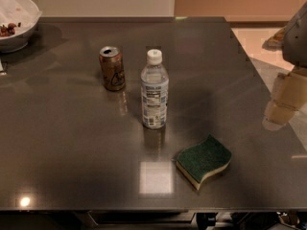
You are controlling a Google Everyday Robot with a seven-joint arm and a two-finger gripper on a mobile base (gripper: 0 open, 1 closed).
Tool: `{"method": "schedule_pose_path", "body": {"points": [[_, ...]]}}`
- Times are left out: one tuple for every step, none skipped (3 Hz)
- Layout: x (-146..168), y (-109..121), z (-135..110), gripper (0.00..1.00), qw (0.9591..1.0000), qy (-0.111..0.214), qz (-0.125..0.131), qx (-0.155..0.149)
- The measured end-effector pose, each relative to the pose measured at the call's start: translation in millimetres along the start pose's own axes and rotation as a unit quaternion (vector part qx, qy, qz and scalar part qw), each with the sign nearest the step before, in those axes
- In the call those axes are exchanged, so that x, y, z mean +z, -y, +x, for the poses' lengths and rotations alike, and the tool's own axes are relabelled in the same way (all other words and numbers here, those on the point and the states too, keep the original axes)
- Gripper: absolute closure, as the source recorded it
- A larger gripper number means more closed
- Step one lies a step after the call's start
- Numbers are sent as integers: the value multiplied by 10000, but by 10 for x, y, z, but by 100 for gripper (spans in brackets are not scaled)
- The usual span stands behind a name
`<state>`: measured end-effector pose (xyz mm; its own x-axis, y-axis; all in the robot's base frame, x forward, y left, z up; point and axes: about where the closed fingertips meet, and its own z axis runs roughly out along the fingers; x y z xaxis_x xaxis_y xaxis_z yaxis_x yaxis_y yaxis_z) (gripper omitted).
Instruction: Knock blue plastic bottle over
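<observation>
Step in hand, judged: approach. No contact yet with bottle (154, 90).

Bottle: upright on counter (72, 152), white cap on, label facing camera. Well apart from hand (283, 102), far to its left in view and roughly level with it in depth.

Next move, judged: carry hand leftward across the counter, kept at a height above the bottle's middle, then push sideways at the cap or upper label. Low contact more likely to slide it than tip it. No grasp needed, only 1 firm sideways sweep.

Obstacles, placed from the hand:
- Sponge (204, 161): lying flat, down-left of hand, nearer the front edge than the straight line to the bottle. Keep the path behind it.
- Can (112, 68): upright, beyond the bottle on the side away from hand, near it but apart. Risk of striking it on a straight leftward fall; angle the push slightly toward the front edge.
- Bowl (17, 20): farthest from hand, at the back left corner, well apart from the bottle. Not a concern.

Pose: hand at the counter's right edge, over or just beside it, pale, seemingly pointing downward. Height above the surface: cannot tell. Open or closed: cannot tell. Holding nothing visible. Arm link above it at top right, cut off by the frame border.
</observation>
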<state>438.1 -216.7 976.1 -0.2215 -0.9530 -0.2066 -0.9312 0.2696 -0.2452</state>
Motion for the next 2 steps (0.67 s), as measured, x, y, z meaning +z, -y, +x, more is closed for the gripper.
{"method": "schedule_pose_path", "body": {"points": [[0,0,0,0,10000,0,0,0],[14,9,-33,0,10000,64,-6,-18]]}}
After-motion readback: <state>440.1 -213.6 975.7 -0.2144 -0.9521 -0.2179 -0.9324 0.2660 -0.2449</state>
